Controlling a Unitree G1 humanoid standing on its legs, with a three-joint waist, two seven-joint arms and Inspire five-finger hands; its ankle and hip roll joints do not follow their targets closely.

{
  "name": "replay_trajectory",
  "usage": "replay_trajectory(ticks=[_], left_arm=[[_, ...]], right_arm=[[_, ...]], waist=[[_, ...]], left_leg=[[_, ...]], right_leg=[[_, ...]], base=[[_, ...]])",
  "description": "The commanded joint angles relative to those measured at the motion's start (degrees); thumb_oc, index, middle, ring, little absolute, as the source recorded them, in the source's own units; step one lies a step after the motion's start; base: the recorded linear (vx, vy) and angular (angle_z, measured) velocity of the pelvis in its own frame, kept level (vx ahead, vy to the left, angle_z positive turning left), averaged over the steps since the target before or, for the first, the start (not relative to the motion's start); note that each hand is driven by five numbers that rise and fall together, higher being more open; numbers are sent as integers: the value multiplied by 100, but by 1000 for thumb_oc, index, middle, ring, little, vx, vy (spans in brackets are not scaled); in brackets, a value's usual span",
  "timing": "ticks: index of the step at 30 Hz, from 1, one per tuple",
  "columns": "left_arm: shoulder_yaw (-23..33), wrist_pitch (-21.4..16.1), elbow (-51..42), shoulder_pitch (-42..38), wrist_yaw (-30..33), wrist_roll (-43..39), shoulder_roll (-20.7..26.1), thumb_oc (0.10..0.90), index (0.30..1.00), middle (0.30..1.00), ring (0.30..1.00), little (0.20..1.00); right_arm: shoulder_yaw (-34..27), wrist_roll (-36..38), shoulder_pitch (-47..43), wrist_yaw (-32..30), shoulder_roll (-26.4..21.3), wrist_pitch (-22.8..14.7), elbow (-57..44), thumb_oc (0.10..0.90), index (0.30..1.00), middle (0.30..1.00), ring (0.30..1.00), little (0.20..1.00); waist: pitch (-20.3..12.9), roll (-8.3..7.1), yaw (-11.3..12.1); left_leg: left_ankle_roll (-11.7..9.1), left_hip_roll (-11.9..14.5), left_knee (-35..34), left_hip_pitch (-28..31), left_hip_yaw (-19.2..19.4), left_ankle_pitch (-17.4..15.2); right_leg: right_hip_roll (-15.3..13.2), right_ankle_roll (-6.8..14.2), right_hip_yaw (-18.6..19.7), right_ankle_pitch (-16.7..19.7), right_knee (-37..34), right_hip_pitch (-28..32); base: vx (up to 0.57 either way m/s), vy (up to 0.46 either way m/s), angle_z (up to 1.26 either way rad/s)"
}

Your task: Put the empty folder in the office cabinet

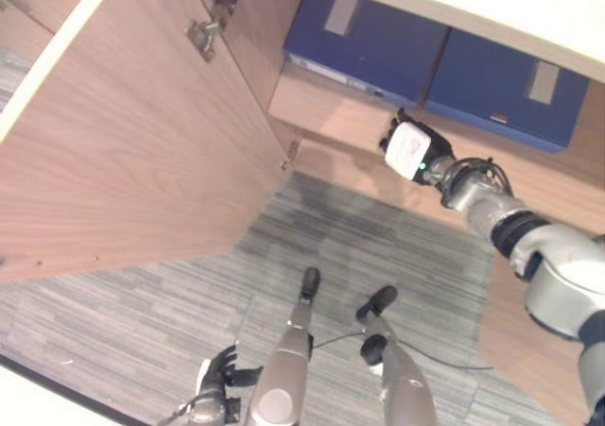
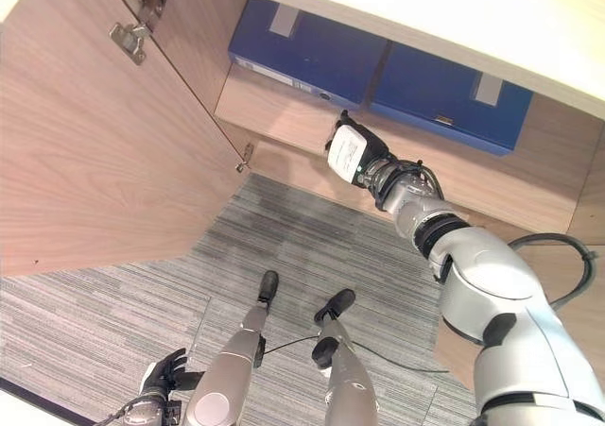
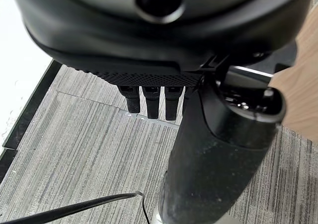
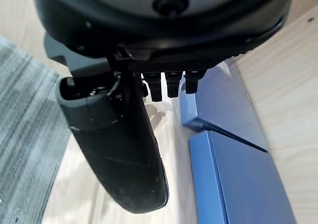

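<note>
Apparently both blue folders point(image 1: 444, 62) already stand inside the cabinet point(image 1: 142, 143), right robot hand point(image 1: 411, 147) released before them, left robot hand point(image 1: 216, 374) relaxed.

arms: silver-grey, black joint bands | robot hand point(image 2: 354, 152): dark, white back panel

Blue folders point(image 1: 435, 62) partly hidden under the cabinet top point(image 1: 492, 10)

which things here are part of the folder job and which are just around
Part of the job:
- two blue folders lying on the cabinet shelf
- right hand, at the shelf edge, open
- open cabinet door

Just around:
- grey carpet floor
- left hand, beside the thigh, idle
</note>
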Motion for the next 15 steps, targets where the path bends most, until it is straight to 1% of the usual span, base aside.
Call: replay_trajectory(ticks=[1, 5, 8, 9, 10, 11, 12, 13, 15], left_arm=[[-238, -5, 43, 558, 64, -215, 465, 800, 900, 900, 900, 900], [-248, 1, 18, 554, 85, -211, 510, 800, 900, 900, 900, 900], [-265, -5, -20, 563, 91, -177, 542, 800, 900, 900, 900, 900], [-260, -1, -56, 580, 75, -153, 566, 800, 900, 900, 900, 900], [-257, -13, -144, 624, 50, -134, 614, 800, 900, 900, 900, 900], [-257, -11, -149, 626, 49, -133, 617, 800, 900, 900, 900, 900], [-282, -27, -170, 646, 52, -71, 661, 800, 900, 900, 900, 900], [-281, -27, -172, 646, 53, -69, 662, 800, 900, 900, 900, 900], [-301, -39, -205, 654, 48, -54, 739, 800, 900, 900, 900, 900]], right_arm=[[26, 424, -1083, -188, 149, 726, 491, 800, 900, 900, 900, 900], [-29, 588, -1209, -129, 307, 745, 547, 800, 900, 900, 900, 900], [-141, 846, -1225, -103, 389, 641, 566, 800, 900, 900, 900, 900], [-181, 999, -1254, -68, 427, 532, 535, 800, 900, 900, 900, 900], [-197, 1308, -1330, -99, 444, 390, 491, 800, 900, 900, 900, 900], [-193, 1322, -1333, -108, 442, 384, 496, 800, 900, 900, 900, 900], [-180, 1563, -1365, -139, 455, 280, 512, 800, 900, 900, 900, 900], [-177, 1573, -1369, -145, 455, 273, 518, 800, 900, 900, 900, 900], [-111, 1803, -1505, -134, 663, 185, 532, 800, 900, 900, 900, 900]], waist=[[62, -262, 255], [86, -248, 303], [91, -246, 325], [97, -245, 338], [110, -248, 377], [110, -249, 378], [126, -247, 409], [125, -248, 411], [149, -234, 493]], left_leg=[[-170, -8, -127, 633, 15, -835], [-165, -13, -127, 614, 8, -814], [-167, -14, -124, 601, 5, -805], [-168, -13, -123, 591, 2, -801], [-175, -12, -124, 569, -15, -791], [-175, -12, -124, 566, -15, -790], [-182, -7, -124, 544, -20, -778], [-183, -6, -124, 542, -19, -778], [-189, 4, -123, 495, -23, -755]], right_leg=[[-22, 868, 67, 15, -430, 577], [-6, 860, 60, 18, -430, 561], [-1, 853, 57, 18, -430, 547], [0, 851, 45, 19, -426, 543], [4, 855, 26, 32, -435, 531], [5, 856, 25, 34, -438, 530], [19, 855, 25, 39, -453, 512], [20, 854, 26, 39, -455, 510], [28, 851, 17, 54, -475, 476]], base=[[-3, 13, 10], [-1, 5, 4], [0, 0, 0], [0, 0, 0], [0, 0, 0], [0, 0, 0], [4, -5, 4], [7, -10, 6], [5, -12, 8]])
